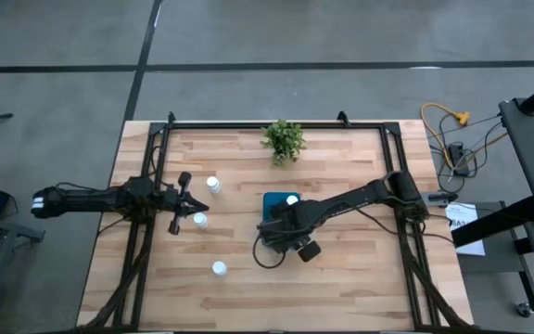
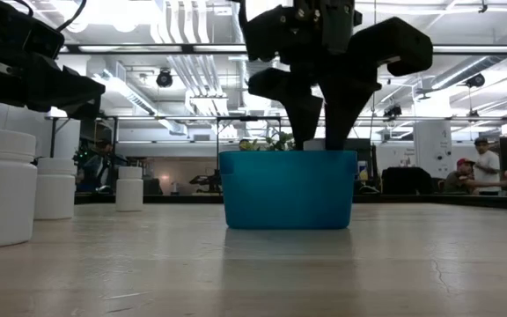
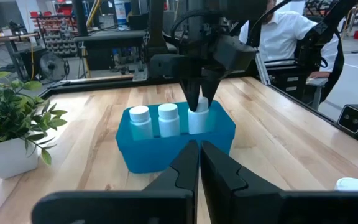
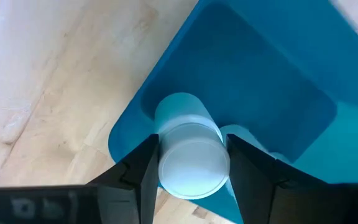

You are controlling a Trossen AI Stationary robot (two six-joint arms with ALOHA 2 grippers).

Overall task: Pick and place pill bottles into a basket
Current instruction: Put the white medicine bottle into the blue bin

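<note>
My right gripper (image 4: 191,171) hangs over the blue basket (image 1: 273,206), which sits near the middle of the worktop, a little toward the far edge and just in front of the potted plant (image 1: 284,140). My two fingers (image 4: 138,171) are closed on the sides of a white pill bottle (image 4: 190,152), pressing it from both sides, and the bottle stands upright with its lower part down inside the basket at one end. Two more bottles (image 3: 140,121) stand in the basket beside it. My left gripper (image 1: 182,203) waits over the left part of the worktop, its fingers (image 3: 179,171) nearly together with only a thin slit between them and nothing in them. Three bottles remain on the wood there: one (image 1: 213,185) toward the far edge, one (image 1: 199,221) just beside my left fingertips, and one (image 1: 219,269) nearer the front edge.
</note>
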